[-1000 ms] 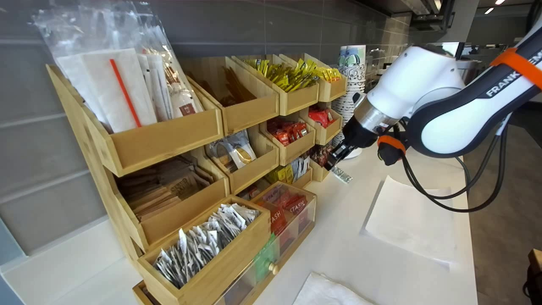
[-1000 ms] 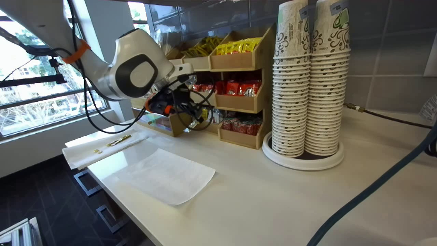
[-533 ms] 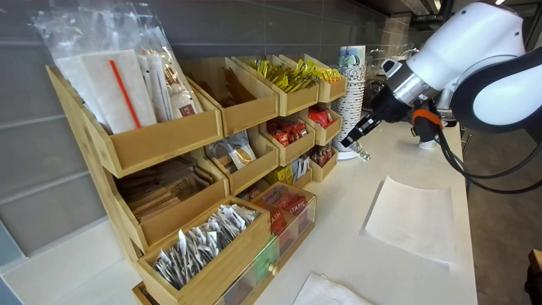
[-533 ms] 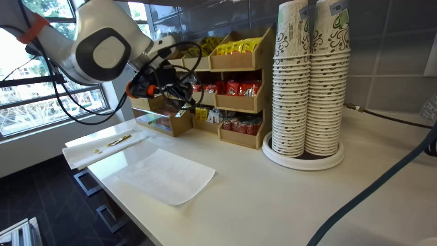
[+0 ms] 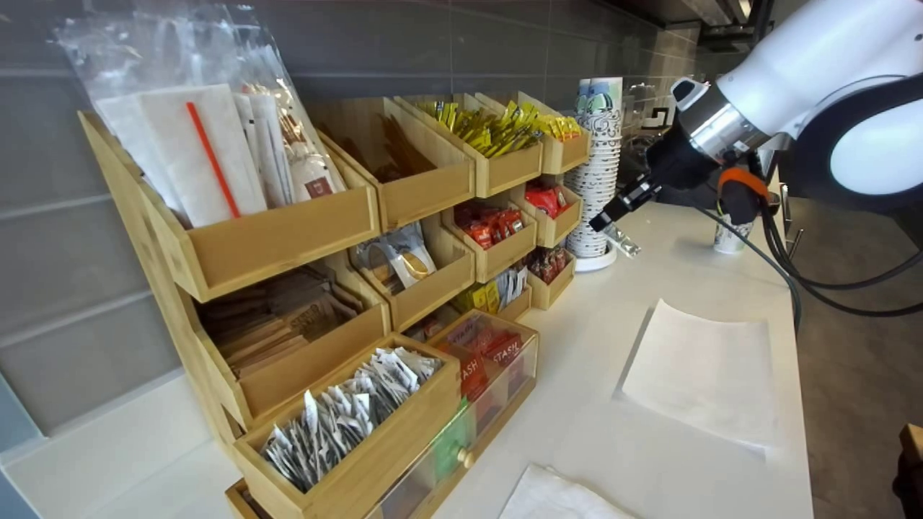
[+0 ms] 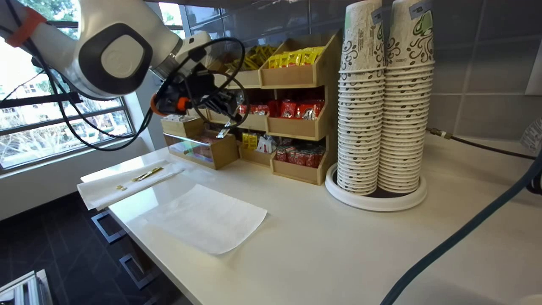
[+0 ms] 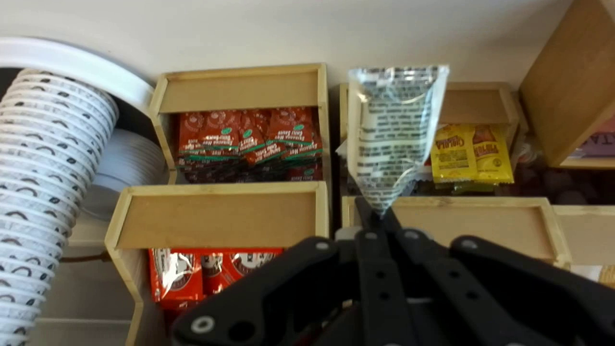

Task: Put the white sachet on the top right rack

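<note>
The white sachet (image 7: 396, 129) is a small flat packet with dark print and silvery edges. My gripper (image 7: 377, 211) is shut on one end of it, and the rest sticks out past the fingertips. The sachet also shows in both exterior views (image 5: 621, 241) (image 6: 224, 128), hanging tilted in the air. The top right rack (image 5: 575, 151) is the bamboo bin with yellow packets; it also shows in an exterior view (image 6: 288, 76). My gripper (image 5: 600, 222) is in front of the organiser and lower than that bin, apart from it. The top right rack is out of the wrist view.
Stacked paper cups (image 6: 360, 127) stand in a white round tray (image 6: 377, 203) beside the organiser. Bins with red packets (image 6: 292, 123) lie below the top right rack. A white paper sheet (image 5: 703, 371) lies on the counter. A cup (image 5: 728, 238) stands farther along.
My gripper has risen with the sachet from near the lowest bins and drawn back from the organiser. In the last half second it moved only a little farther up.
</note>
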`<move>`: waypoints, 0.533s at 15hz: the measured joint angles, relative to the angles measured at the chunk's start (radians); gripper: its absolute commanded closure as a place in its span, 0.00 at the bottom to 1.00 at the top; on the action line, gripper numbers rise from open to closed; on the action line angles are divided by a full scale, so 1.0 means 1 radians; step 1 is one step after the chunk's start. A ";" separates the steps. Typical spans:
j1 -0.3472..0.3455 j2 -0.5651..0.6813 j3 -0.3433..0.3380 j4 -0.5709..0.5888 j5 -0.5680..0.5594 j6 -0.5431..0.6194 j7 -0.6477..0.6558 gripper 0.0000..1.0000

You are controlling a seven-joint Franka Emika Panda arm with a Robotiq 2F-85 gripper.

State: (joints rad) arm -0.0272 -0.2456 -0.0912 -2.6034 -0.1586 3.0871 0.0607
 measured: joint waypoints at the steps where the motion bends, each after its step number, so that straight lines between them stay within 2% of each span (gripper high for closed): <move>1: -0.003 -0.002 0.000 0.009 -0.005 0.016 -0.004 1.00; 8: -0.017 -0.031 -0.004 0.070 -0.006 0.168 -0.092 1.00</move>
State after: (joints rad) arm -0.0440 -0.2766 -0.0955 -2.5331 -0.1644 3.2554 -0.0313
